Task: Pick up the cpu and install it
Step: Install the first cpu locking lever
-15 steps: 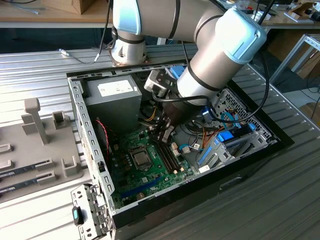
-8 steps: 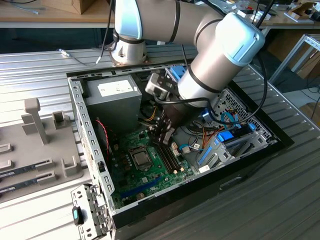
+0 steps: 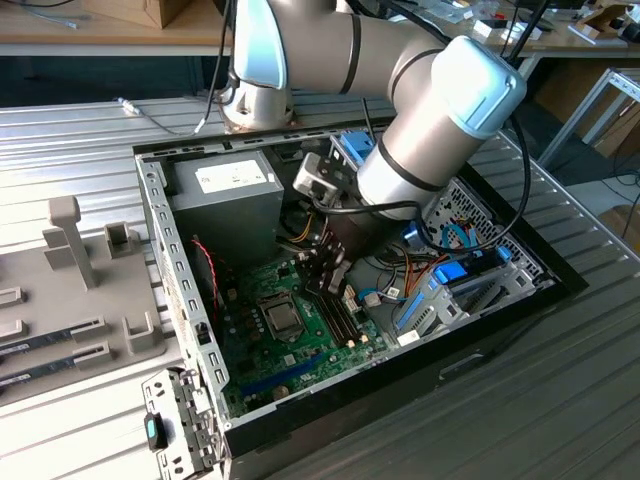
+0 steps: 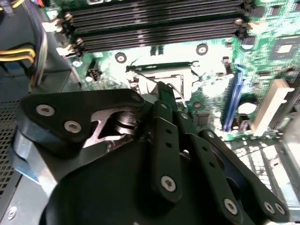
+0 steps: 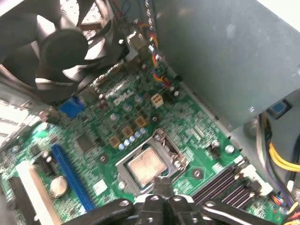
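Note:
The cpu [image 5: 146, 167], a small square chip with a dull silver top, lies flat inside the silver socket frame [image 5: 174, 151] on the green motherboard [image 5: 197, 126]. In the exterior view the cpu [image 3: 283, 318] sits mid-board inside the open computer case. My gripper [image 3: 330, 276] hangs just above the board, beside the socket on the exterior view's right. In the first wrist view the gripper [image 5: 161, 186] hovers at the socket's edge with its fingers closed together, and nothing shows between them. In the second wrist view its black fingers [image 4: 165, 96] hide part of the socket frame [image 4: 154, 70].
The grey power-supply box [image 3: 225, 195] stands close behind the socket. A black fan [image 5: 61, 42] sits at one board edge and empty memory slots [image 4: 154, 23] run along another. Blue drive brackets [image 3: 450, 290] and cables crowd the exterior view's right. A grey fixture tray [image 3: 60, 300] lies outside the case.

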`<action>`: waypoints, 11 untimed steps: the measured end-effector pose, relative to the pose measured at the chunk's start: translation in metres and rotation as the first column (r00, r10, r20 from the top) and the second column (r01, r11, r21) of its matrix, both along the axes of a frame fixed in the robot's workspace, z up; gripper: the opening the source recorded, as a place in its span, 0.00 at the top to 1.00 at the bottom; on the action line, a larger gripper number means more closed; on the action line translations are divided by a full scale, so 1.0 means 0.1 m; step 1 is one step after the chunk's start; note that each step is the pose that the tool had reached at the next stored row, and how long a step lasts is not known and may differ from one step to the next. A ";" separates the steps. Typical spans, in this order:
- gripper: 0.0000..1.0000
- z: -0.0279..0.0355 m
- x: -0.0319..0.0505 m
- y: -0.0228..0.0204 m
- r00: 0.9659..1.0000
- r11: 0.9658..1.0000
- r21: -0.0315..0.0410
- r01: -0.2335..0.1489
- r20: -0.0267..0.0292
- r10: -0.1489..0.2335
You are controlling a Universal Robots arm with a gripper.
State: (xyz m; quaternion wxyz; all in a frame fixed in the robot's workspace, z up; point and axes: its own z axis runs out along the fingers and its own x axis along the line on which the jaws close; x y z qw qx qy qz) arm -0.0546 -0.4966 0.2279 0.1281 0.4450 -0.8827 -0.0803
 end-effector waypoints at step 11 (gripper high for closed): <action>0.89 -0.151 0.054 -0.022 1.000 1.000 -0.023 -0.017 -0.022 0.016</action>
